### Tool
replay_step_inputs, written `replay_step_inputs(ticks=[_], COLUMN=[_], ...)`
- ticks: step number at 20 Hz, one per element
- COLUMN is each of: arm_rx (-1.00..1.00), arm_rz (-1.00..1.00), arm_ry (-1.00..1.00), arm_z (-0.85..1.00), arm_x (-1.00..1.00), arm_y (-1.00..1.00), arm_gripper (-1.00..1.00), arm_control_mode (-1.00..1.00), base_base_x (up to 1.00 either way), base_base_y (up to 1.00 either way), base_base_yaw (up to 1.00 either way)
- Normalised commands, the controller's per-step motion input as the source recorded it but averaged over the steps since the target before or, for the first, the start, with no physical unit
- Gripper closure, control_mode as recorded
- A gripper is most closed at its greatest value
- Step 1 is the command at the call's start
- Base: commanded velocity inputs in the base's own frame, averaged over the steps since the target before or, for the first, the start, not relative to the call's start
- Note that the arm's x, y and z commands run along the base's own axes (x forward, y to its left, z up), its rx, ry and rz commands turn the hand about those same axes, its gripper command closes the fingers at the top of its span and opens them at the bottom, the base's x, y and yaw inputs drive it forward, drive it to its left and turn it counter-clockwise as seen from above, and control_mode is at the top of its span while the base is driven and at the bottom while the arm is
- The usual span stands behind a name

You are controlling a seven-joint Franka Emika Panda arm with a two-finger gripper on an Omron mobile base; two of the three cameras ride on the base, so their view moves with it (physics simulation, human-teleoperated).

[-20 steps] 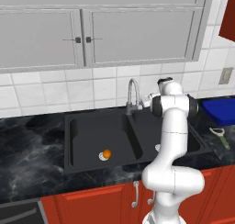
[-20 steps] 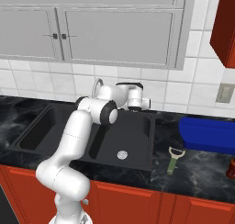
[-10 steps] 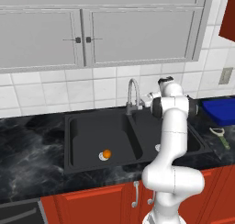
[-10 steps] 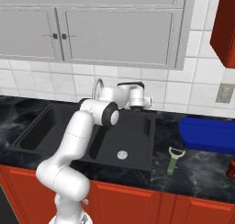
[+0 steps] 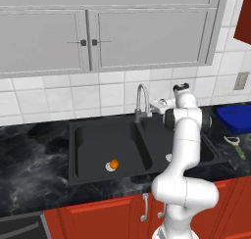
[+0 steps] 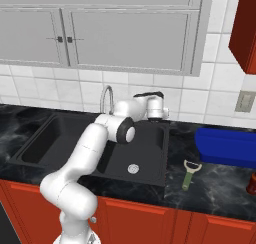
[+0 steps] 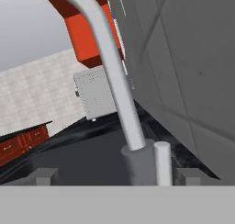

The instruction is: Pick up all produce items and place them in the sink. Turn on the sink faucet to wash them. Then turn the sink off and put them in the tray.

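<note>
Small orange fruit (image 5: pixel 113 163) on left drain of black sink (image 5: pixel 88 135), blue tray (image 6: pixel 227 147) right

The faucet (image 7: pixel 120 103) stands straight ahead of the gripper (image 7: pixel 114 175), its base between the parted jaws, while the orange fruit (image 5: pixel 113 163) lies in the sink (image 5: pixel 88 135) basin below, and the tray (image 6: pixel 227 147) and peeler (image 6: pixel 188 173) lie on the counter behind.

No readable text, labels, brands, numbers or signs were found on any surface in the 3 views.
</note>
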Motion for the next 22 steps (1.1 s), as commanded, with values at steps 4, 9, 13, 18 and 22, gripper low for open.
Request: replay_step_inputs(ticks=[4, 9, 13, 18, 22], arm_rx=[0.01, 0.0, 0.0, 0.0, 0.0], arm_rz=[0.0, 0.0, 0.0, -0.08, -0.17], arm_ry=[-0.06, -0.07, -0.06, -0.04, -0.05], arm_z=[0.0, 0.0, 0.0, 0.0, 0.01], arm_x=[0.22, 0.37, 0.49, 0.49, 0.12], arm_y=[0.06, 0.13, 0.11, 0.01, -0.03], arm_gripper=[-1.0, -1.0, -1.0, -1.0, -1.0], arm_control_mode=[-1.0, -1.0, -1.0, -1.0, -1.0], base_base_x=[0.0, 0.0, 0.0, 0.0, 0.0], base_base_y=[0.0, 0.0, 0.0, 0.0, 0.0], base_base_yaw=[0.0, 0.0, 0.0, 0.0, 0.0])
